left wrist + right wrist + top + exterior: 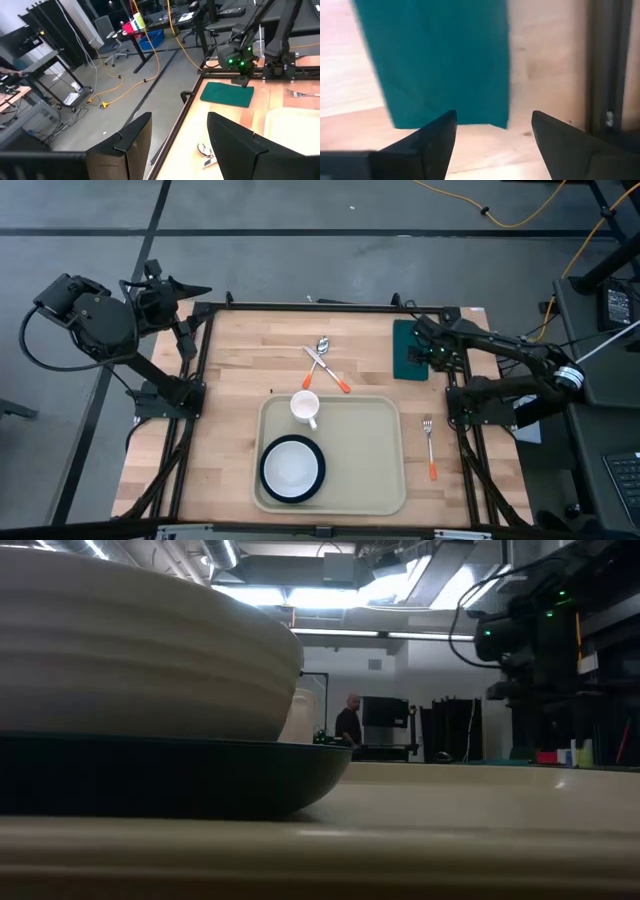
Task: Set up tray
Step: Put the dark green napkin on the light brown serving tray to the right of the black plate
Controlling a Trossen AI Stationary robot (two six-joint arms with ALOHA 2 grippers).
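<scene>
The beige tray (365, 470) lies at the table's near middle, with a white bowl (293, 468) on a dark plate and a white cup (305, 408) on it. The dark green napkin (408, 350) lies flat at the far right corner. My right gripper (437, 355) is over the napkin's right part, open; in its wrist view (492, 127) the fingers stand apart above the napkin (440, 60) near one short edge. My left gripper (195, 290) is open and raised beyond the table's far left corner (180, 130).
A spoon and a knife with orange handles (325, 362) lie crossed beyond the tray. An orange-handled fork (429, 448) lies right of the tray. The black frame rail (320, 308) runs along the far edge. A person (348, 725) stands far off in the room.
</scene>
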